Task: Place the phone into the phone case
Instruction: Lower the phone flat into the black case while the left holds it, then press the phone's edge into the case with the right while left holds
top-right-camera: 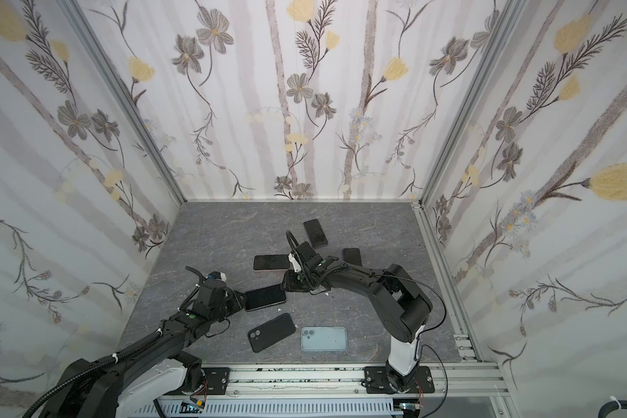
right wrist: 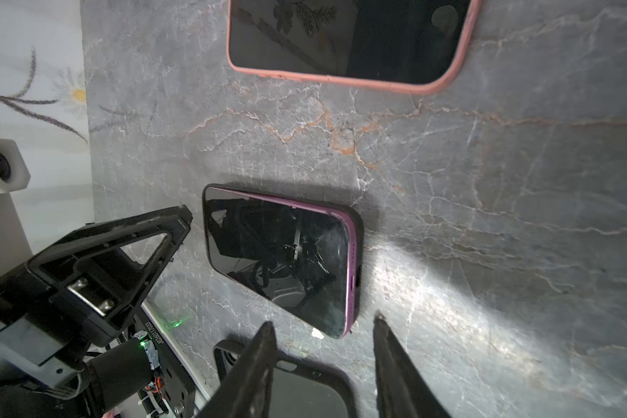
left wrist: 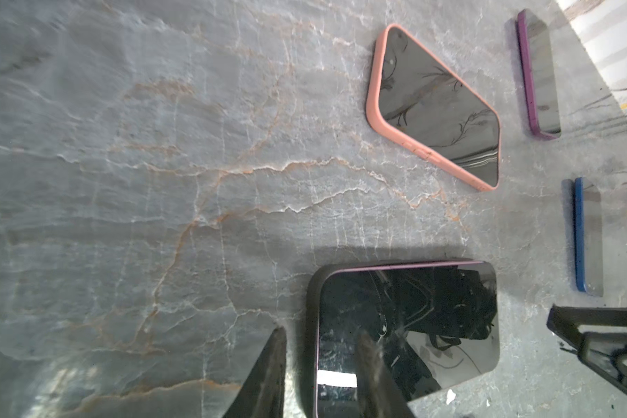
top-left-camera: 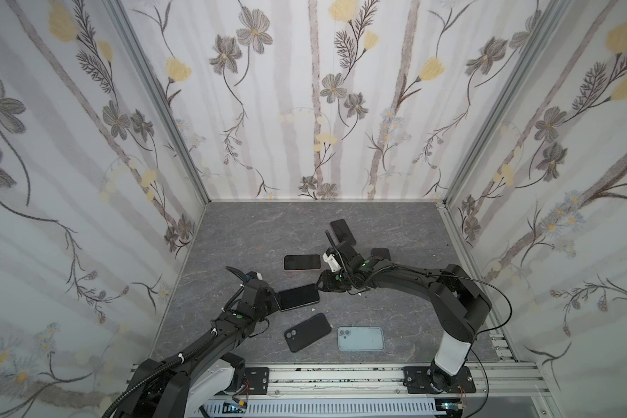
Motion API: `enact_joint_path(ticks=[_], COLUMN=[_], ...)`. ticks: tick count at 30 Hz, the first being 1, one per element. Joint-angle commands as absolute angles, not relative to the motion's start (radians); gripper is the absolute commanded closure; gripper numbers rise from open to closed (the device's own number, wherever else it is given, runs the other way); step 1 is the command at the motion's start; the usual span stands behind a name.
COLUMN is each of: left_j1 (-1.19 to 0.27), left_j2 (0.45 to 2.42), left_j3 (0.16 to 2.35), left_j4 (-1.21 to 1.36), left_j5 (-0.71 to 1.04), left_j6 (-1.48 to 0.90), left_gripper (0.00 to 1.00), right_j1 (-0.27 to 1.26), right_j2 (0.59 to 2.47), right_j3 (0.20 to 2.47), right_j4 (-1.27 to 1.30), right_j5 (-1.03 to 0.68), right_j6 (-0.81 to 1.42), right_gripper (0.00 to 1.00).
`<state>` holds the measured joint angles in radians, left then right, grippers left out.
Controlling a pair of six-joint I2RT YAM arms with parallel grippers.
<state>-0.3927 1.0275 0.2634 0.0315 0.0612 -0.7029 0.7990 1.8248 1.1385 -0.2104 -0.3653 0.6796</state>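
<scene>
A purple phone (top-left-camera: 299, 296) (right wrist: 279, 253) lies screen up in a black phone case (left wrist: 314, 325) at mid-table. Its purple edge (right wrist: 352, 260) shows above the case wall along one long side and one short end. My left gripper (top-left-camera: 277, 300) (left wrist: 322, 332) straddles the phone's left end. One finger (left wrist: 371, 365) rests on the screen. The other finger (left wrist: 268, 372) stands outside the case with bare table between them. My right gripper (top-left-camera: 318, 286) (right wrist: 323, 320) hovers open at the phone's right end and holds nothing.
A pink-cased phone (top-left-camera: 302, 262) lies just behind. A purple-cased one (top-left-camera: 342, 231) and a blue-cased one (top-left-camera: 380, 253) lie farther back. A black case (top-left-camera: 307, 337), back up, and a light blue phone (top-left-camera: 360, 338) lie near the front rail (top-left-camera: 341, 376). Patterned walls enclose the table.
</scene>
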Motion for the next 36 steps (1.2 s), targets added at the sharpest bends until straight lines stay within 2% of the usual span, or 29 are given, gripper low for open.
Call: enact_joint_path(ticks=[1,12,36], left_j1=[-0.392,-0.393,-0.393], left_j2=[1.056,1.101,1.129], left_j3=[0.273,0.270,0.230], left_j4=[0.074,0.103,0.126], left_j5=[0.083,0.091,0.103], left_j6=[-0.690,-0.680,-0.696], left_gripper=[0.71,0.75,0.76], right_j1=[0.802,0.805,0.851], right_j2=[1.843,1.909,1.950], right_j3=[1.146,1.161,1.197], right_j4=[-0.190,-0.194,-0.313], right_j5=[-0.397,-0.428,-0.374], right_j6=[0.676,0.666,0.619], right_gripper=[0.65,0.87,0.87])
